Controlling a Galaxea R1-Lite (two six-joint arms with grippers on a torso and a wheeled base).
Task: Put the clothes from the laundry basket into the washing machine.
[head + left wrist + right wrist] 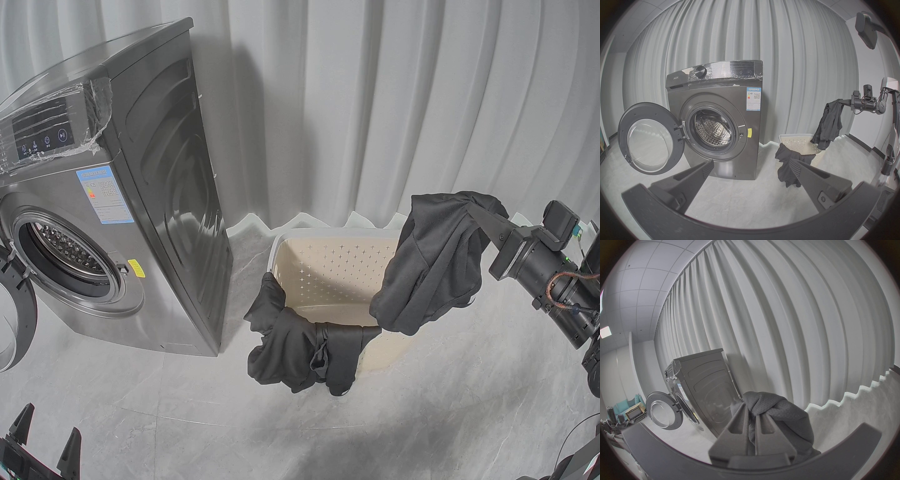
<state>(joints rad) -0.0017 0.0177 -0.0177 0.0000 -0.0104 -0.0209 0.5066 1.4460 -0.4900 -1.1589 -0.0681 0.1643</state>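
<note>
A dark grey garment (431,262) hangs in the air over the right side of the cream laundry basket (331,269), with my right gripper (478,215) shut on its top. The right wrist view has the right gripper (753,415) with the fingers pinching that cloth (784,418). A second dark garment (300,350) droops over the basket's front left rim onto the floor. The grey washing machine (156,206) stands to the left, drum (65,256) exposed and its door (650,137) swung wide. My left gripper (47,434) is low at the near left, open and holding nothing, facing the machine (718,125).
White curtains (375,94) run behind the machine and basket. Bare marble floor (187,400) lies between me, the machine and the basket. The swung door (15,319) juts out at the far left. A teal sofa (628,405) sits far off.
</note>
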